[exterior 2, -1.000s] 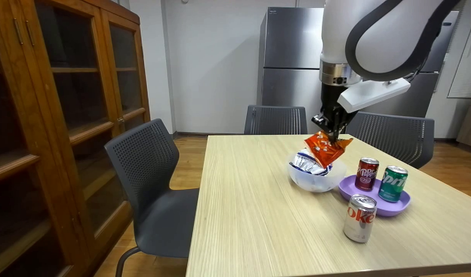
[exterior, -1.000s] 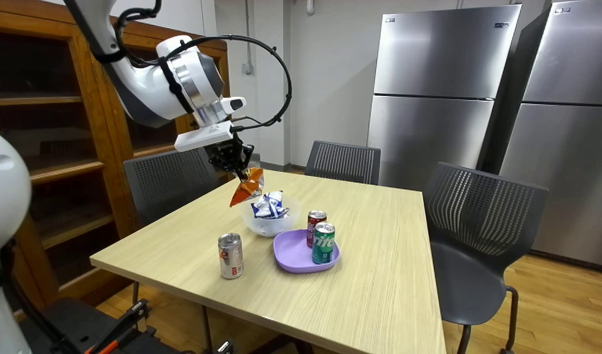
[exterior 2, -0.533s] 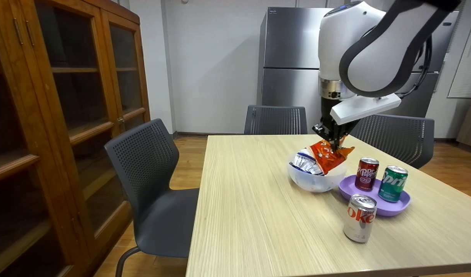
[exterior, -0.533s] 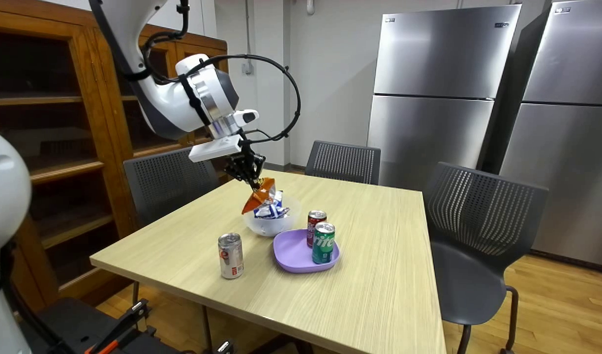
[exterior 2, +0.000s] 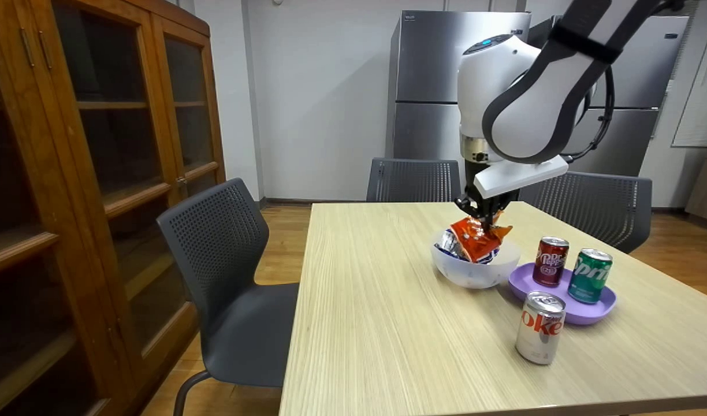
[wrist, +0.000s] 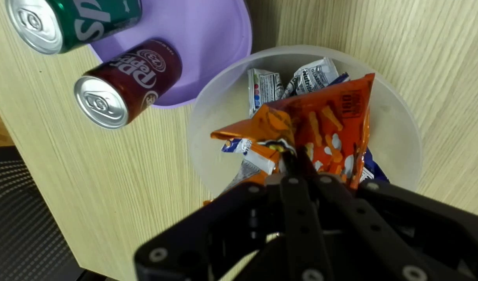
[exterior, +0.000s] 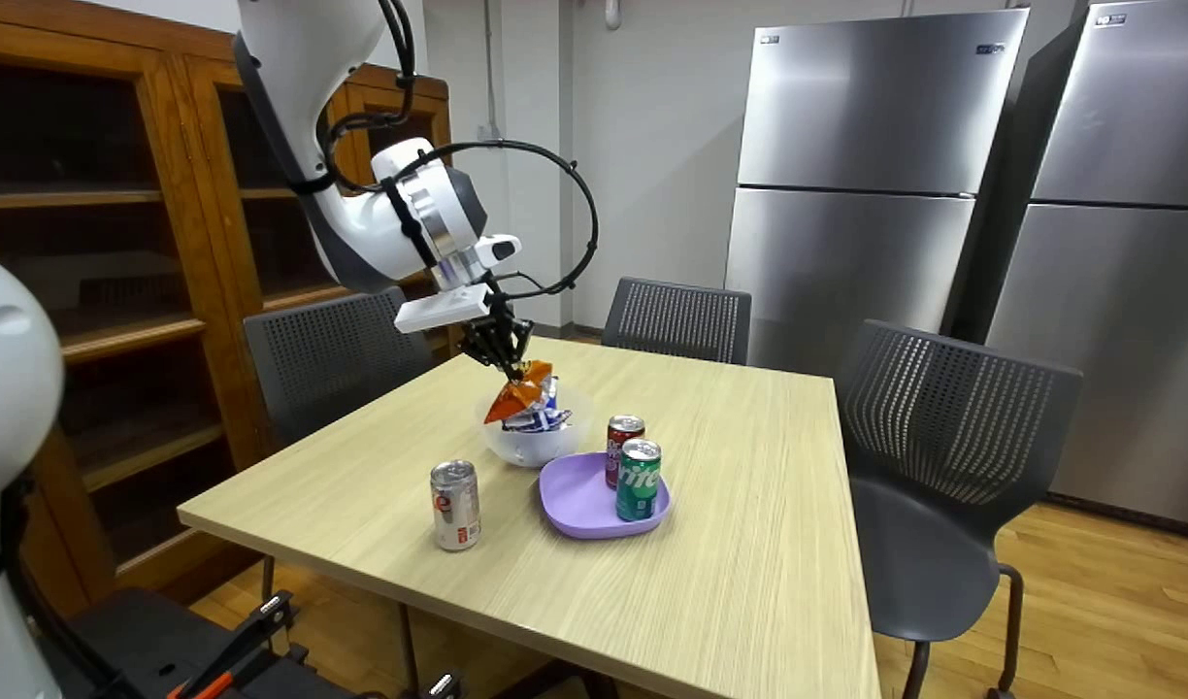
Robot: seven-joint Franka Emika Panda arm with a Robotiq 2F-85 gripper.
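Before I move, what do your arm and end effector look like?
The arm is white with dark grey trim, a silver collar, black bands and a looping black cable. A white, bar-shaped housing sits near the end effector, which is black, with slim jointed linkages and pale round screw heads.

The bag [wrist: 334, 127] is over packets [wrist: 314, 78] in the bowl [exterior 2: 470, 278].
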